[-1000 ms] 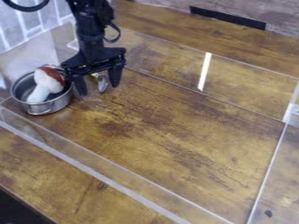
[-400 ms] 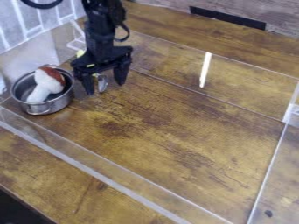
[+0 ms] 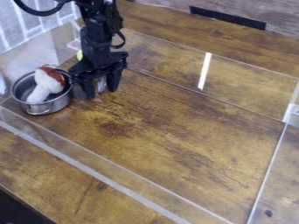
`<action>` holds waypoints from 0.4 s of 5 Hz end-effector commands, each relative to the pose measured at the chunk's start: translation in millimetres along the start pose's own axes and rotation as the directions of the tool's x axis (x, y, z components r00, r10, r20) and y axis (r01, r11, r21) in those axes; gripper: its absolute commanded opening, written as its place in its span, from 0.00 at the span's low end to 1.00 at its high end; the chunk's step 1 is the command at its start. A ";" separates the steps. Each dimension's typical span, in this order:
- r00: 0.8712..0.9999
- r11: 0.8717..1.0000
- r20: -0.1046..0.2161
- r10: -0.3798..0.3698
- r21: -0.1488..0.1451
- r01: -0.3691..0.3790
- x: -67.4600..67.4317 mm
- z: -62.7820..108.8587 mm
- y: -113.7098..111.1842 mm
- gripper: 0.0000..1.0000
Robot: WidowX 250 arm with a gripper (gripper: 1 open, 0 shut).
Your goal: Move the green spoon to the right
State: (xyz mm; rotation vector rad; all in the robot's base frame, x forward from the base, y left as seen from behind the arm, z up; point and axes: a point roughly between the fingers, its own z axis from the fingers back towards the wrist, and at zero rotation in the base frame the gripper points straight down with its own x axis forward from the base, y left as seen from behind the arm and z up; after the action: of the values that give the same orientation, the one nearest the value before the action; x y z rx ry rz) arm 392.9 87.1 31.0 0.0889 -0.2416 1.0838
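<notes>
Worn wooden tabletop [image 3: 176, 131] fills the view, w/ clear plastic walls fencing in a shallow pen. At left a steel bowl [image 3: 41, 94] sits on the wood (white-and-red item inside). Just right of it the black gripper [image 3: 96, 85] points down, fingers low at the table. Green spoon seems hidden between them; can't tell if jaws pinch it or stand apart.

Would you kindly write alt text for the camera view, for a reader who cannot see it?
A black robot arm reaches down so its tool sits low over a wooden table, just right of a steel bowl holding a white-and-red item. A low clear barrier frames the work area. The green spoon cannot be made out, likely hidden by the tool.
</notes>
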 end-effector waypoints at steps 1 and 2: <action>0.999 0.999 0.037 0.019 -0.037 -0.017 9.3 28.8 2.8 0.00; 0.992 0.989 0.038 -0.118 -0.082 0.121 7.0 50.5 -4.9 0.00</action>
State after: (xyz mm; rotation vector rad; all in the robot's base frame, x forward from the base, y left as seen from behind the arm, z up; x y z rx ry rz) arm 383.8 80.2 46.1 0.0779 -0.2050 0.9584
